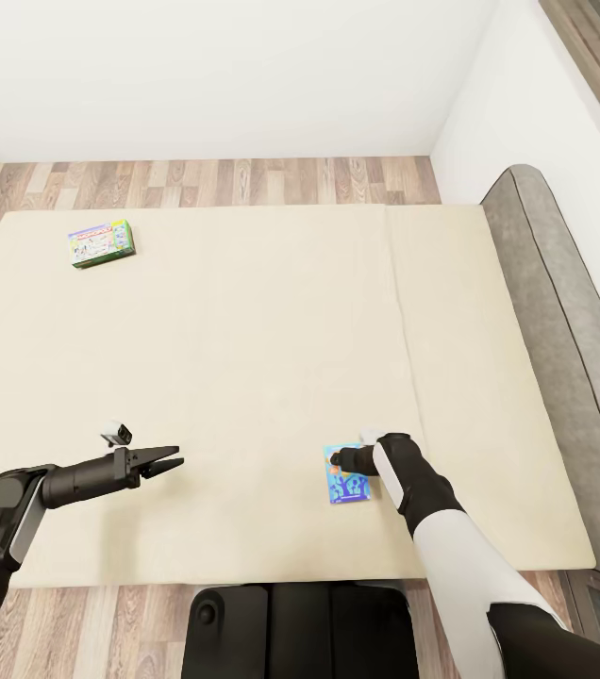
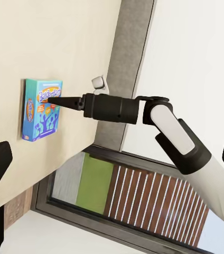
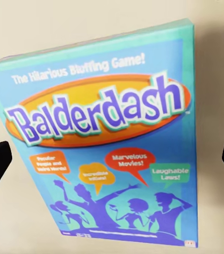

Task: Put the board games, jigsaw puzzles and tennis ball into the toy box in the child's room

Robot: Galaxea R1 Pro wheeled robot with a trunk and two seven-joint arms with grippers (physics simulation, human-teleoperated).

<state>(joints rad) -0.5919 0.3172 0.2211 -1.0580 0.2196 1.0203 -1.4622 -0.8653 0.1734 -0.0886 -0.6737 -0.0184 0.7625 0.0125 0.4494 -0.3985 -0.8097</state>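
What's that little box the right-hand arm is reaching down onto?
On the wide cream bed, near its front edge, lies a flat blue board game under the right gripper. Its lid reads "Balderdash" on an orange oval, unlike the green-bordered box at the far corner.

Two game boxes on the bed (image 1: 272, 377)
The right gripper (image 1: 340, 461) hangs over the blue board game (image 1: 346, 485) near the front edge; the green-bordered board game (image 1: 100, 243) lies far left; the left gripper (image 1: 170, 463) hovers apart.

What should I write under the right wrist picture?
Open right gripper hovering over the blue Balderdash game box on the cream bed.
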